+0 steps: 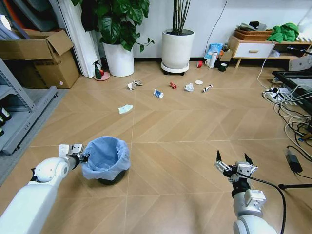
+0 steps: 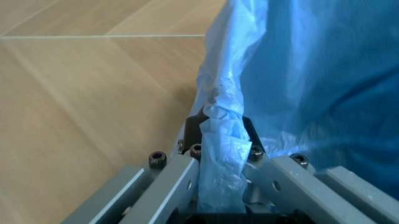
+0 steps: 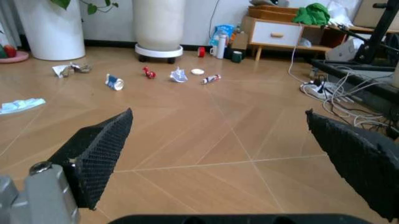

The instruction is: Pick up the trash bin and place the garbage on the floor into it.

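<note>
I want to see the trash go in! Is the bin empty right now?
Looks empty: the trash bin shows only blue bag lining inside, and the garbage lies on the floor.

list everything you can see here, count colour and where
trash bin: 1, dark with light blue bag, floor near left
garbage: 7 small pieces, white, pale blue-green, blue-white, red, scattered mid-floor before the pots
plant pots: 2, white, by the back wall
cardboard box: 1, brown, back left
side table: 1, white and wood, back right
cables: several, black and white, floor at right
left claw: 1, grey, shut on the bin's bag rim
right claw: 1, black fingers, open, low right above bare floor
</note>
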`<state>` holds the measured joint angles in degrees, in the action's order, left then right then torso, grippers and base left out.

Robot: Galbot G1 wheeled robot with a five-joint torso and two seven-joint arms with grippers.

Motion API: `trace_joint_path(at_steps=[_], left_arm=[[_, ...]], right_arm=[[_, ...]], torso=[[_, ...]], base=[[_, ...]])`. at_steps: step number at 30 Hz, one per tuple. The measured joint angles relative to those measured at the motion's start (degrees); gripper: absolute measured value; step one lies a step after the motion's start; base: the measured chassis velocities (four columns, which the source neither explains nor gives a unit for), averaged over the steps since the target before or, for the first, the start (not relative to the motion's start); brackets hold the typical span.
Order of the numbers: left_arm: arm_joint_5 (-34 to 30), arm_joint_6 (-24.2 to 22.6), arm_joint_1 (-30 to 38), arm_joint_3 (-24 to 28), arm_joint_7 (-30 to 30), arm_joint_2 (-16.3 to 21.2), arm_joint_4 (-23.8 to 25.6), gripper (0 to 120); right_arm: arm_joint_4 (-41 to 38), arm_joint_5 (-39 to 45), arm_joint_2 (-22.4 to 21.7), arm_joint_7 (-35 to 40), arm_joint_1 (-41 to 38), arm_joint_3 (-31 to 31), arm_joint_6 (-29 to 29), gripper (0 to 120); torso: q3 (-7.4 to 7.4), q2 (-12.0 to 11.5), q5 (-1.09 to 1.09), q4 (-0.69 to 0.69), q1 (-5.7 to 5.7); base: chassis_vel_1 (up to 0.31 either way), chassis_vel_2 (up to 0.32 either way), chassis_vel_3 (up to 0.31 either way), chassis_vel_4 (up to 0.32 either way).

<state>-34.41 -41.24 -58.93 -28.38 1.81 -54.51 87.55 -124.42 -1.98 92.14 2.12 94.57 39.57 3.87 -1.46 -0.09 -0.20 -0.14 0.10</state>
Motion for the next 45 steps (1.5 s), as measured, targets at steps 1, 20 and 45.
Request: trace_joint_path(at_steps=[1, 20, 45], left_arm=[[-1.44, -0.25, -1.85, -1.86, -1.67, -0.21, 2.38, 0], [-15.05, -0.80, -11.84, -9.06, -27.28, -6.42, 26.95, 0], [-13.75, -0.67, -15.98, -8.23, -26.20, -6.76, 30.06, 0]], right_arm=[[-0.29, 0.05, 0.00, 0.02, 0.04, 0.00, 0.06, 100], [-3.23, 0.21, 0.00, 0.49, 0.37, 2.06, 1.71, 100], [-3.84, -1.35, 0.00, 0.29, 0.88, 1.51, 0.72, 100]], torso=[[0.00, 0.00, 0.02, 0.02, 0.00], [0.00, 0.00, 0.03, 0.01, 0.00], [0.00, 0.00, 0.03, 0.00, 0.01]], base=[[0.000, 0.000, 0.000, 0.000], [0.000, 0.000, 0.000, 0.000], [-0.067, 0.067, 0.058, -0.069]])
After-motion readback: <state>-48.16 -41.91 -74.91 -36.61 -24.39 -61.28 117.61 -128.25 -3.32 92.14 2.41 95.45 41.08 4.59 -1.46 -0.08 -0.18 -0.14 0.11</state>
